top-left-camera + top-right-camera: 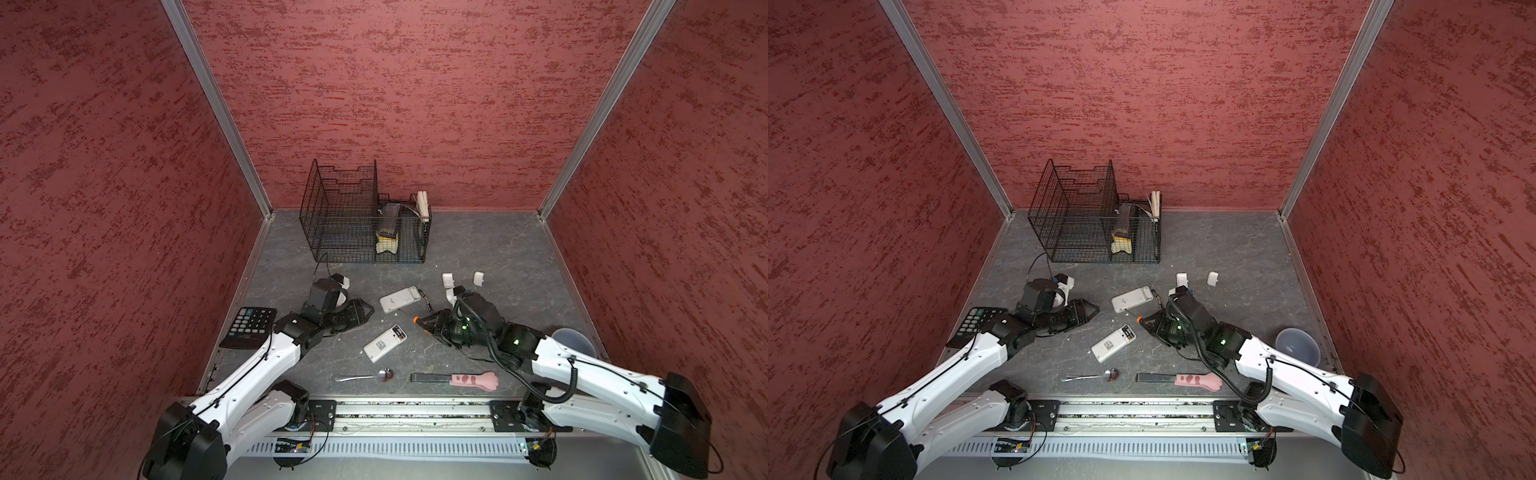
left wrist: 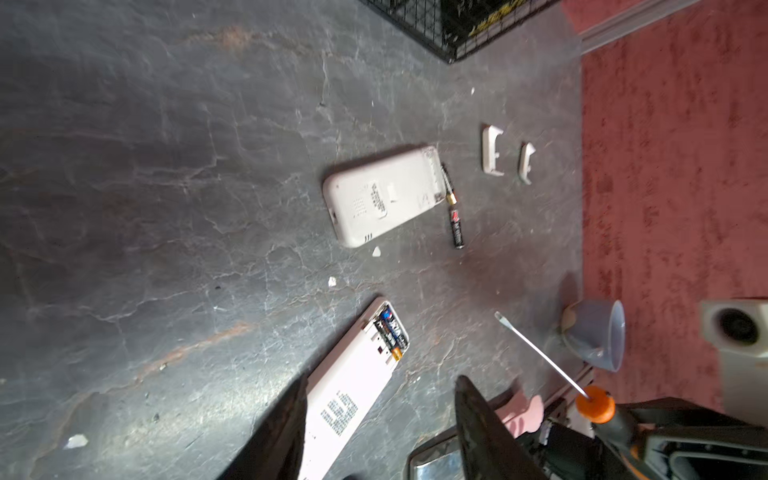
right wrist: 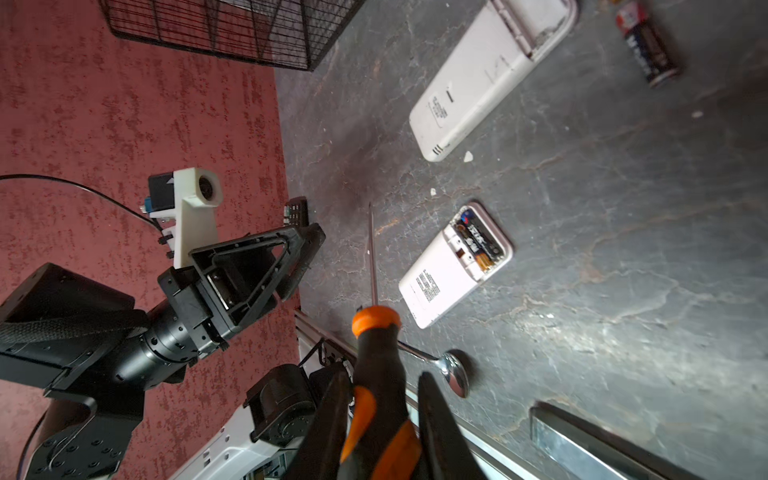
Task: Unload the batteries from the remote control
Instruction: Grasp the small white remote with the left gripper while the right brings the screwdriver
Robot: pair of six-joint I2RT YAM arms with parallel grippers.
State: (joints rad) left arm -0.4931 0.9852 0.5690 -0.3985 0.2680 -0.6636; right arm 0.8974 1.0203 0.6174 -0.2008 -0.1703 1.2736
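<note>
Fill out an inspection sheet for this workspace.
Surface: dark grey stone-look tabletop, scattered with small white chips.
Job's things: near white remote control face down, compartment open, batteries inside; far white remote control face down, loose black batteries beside its end; two small white plastic covers lie apart.
Clutter: black calculator, metal spoon, pink paw-shaped tool, bluish translucent cup, black wire basket.
Grippers: left gripper open, empty; right gripper shut on orange-and-black screwdriver.
Cables: black coiled cable along right arm; thin black cable by left wrist.
Surroundings: red textured walls, aluminium corner posts.
</note>
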